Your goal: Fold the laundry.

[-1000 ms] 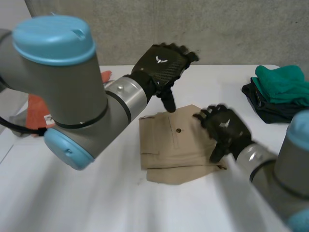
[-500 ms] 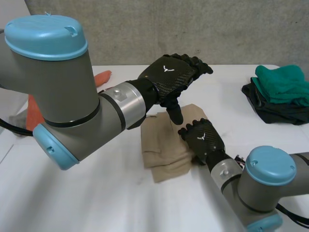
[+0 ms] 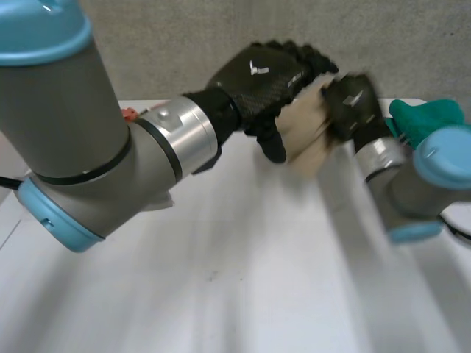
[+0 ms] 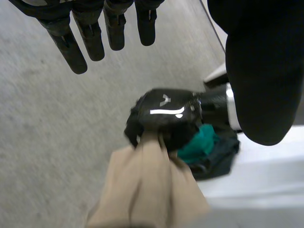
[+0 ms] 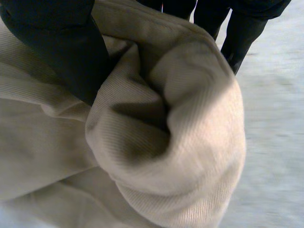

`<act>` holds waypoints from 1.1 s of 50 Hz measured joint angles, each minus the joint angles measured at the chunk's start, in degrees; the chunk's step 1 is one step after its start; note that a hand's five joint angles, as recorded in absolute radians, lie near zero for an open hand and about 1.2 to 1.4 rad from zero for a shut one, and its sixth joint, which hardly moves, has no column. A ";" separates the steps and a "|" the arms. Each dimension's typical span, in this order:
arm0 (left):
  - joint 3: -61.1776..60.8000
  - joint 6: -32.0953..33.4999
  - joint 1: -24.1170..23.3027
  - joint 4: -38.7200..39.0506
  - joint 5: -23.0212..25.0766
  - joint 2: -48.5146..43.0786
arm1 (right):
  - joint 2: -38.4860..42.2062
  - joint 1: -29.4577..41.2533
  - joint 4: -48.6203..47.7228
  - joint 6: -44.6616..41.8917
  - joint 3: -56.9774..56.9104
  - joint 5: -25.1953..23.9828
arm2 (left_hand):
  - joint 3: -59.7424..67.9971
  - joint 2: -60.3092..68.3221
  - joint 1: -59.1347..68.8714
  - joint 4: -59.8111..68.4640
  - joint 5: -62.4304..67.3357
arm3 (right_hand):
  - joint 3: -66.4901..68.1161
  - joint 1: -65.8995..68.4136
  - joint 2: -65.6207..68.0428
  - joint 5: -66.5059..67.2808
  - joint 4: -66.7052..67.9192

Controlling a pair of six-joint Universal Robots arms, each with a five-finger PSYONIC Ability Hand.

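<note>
The right hand point(image 3: 353, 103) clamped its fingers on the beige trousers point(image 3: 305, 132) above the desk point(image 3: 221, 279); the left hand point(image 3: 265, 77) had fingers apart.

Folded beige cloth point(image 5: 190, 142): fine-ribbed weave, matt, soft. Black right hand point(image 4: 164, 116): back plate glossy, smooth. Black left hand point(image 3: 257, 81): woven-pattern shell, slight sheen. Grey wall point(image 3: 184, 44): rough, matt, speckled. White table point(image 3: 221, 294): smooth, matt.

Robot lab workbench, bare white table point(image 3: 221, 294), grey concrete wall point(image 3: 169, 51), folded clothes point(image 3: 421, 118) stacked aside
</note>
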 measured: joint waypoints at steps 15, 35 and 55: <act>-0.73 -0.64 -0.47 2.49 0.16 2.36 | 13.24 -24.03 -1.85 15.79 -25.48 -11.24 | 0.00 0.00 0.00 -0.10 0.00 | 0.42 0.00 0.00 0.82 0.11; -2.98 -0.53 -1.09 2.47 0.25 2.10 | 25.38 -35.27 6.60 15.66 -29.77 -23.32 | 0.00 0.00 0.00 -0.09 0.04 | -52.69 -44.59 -52.73 -47.43 -55.09; -2.30 -0.58 -0.47 4.45 -0.52 5.30 | -5.37 -23.94 21.65 -4.87 -20.96 -10.58 | 0.00 0.00 0.00 -0.10 0.02 | -53.54 -44.59 -53.07 -48.79 -56.76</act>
